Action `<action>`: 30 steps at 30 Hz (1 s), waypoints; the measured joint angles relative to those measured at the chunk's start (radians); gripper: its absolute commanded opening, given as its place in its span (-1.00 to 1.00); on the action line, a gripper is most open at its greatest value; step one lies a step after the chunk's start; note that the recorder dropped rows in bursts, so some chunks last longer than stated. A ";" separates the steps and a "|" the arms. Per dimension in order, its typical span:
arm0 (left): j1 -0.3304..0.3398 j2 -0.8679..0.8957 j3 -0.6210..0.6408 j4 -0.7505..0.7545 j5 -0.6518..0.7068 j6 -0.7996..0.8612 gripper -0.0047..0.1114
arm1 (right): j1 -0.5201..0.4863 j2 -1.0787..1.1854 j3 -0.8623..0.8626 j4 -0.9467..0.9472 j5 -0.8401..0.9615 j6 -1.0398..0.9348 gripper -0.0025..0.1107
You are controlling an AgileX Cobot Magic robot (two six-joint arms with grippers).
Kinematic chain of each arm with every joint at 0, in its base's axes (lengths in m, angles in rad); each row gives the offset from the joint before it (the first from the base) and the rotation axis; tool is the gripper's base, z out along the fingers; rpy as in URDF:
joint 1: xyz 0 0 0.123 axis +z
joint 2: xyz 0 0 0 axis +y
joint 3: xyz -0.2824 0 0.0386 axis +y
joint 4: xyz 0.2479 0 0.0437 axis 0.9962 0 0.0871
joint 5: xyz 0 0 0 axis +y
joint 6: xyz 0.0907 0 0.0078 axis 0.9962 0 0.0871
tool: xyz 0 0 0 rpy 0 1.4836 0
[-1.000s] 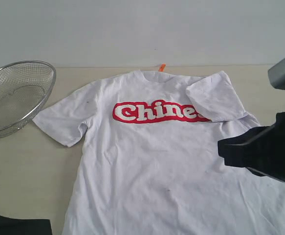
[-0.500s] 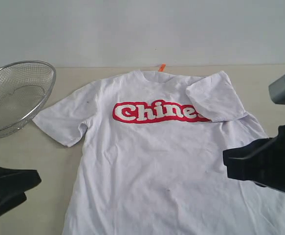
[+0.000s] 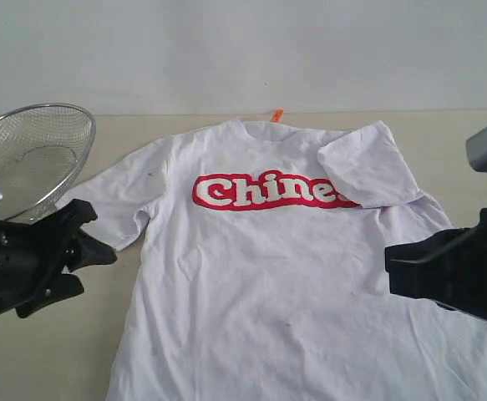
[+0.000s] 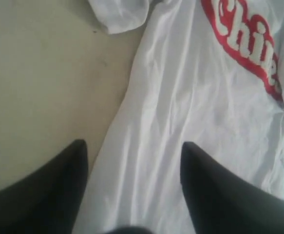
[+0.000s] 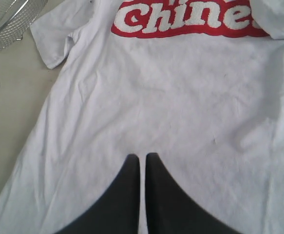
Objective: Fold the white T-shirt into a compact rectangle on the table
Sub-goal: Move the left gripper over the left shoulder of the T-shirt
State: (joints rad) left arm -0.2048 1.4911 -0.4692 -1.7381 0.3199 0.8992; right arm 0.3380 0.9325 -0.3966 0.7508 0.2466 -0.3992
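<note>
The shirt (image 3: 285, 276) is laid flat, front up, on the table (image 3: 51, 351), with its collar toward the far edge and its hem running out of the exterior view at the bottom. Red-and-white lettering (image 3: 268, 191) is spread across the chest, and a small orange tag (image 3: 276, 115) is seen at the neck. The sleeve (image 3: 368, 167) on the right of the exterior view is folded inward over the chest, so that the end of the lettering is covered. The other sleeve (image 3: 109, 209) is spread out flat on the table. The fabric is lightly creased, and a few small dark specks are seen on it.

The left gripper (image 4: 132, 151) is held at the shirt's left side edge, below the spread sleeve. Its jaws are opened about halfway. In the left wrist view one finger (image 4: 59, 185) is seen over bare table and the other (image 4: 215, 190) over cloth, so that the edge is straddled. Whether the cloth is touched cannot be told.

The right gripper (image 5: 142, 157) is held over the shirt's lower right part, pointed toward the lettering. Its jaws are brought almost together, with only a thin slit left between them. Contact with the cloth cannot be judged.

A wire mesh basket (image 3: 26, 159) is set on the table at far left, just beside the spread sleeve. A pale wall (image 3: 243, 50) is seen behind the table.
</note>
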 measured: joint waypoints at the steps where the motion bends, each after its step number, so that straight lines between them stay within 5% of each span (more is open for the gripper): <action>1: 0.000 0.033 -0.020 0.000 0.012 0.003 0.02 | 0.000 0.000 0.000 0.000 0.000 0.000 -0.96; 9: 0.000 0.228 -0.194 0.000 -0.014 0.003 0.02 | 0.000 0.000 0.000 0.000 0.006 -0.010 -0.96; 30: 0.000 0.375 -0.305 0.000 -0.051 0.003 0.02 | 0.000 0.000 0.000 0.000 0.006 -0.012 -0.96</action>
State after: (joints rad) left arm -0.2048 1.8662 -0.7746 -1.7381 0.2687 0.9018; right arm 0.3380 0.9325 -0.3966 0.7508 0.2529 -0.4112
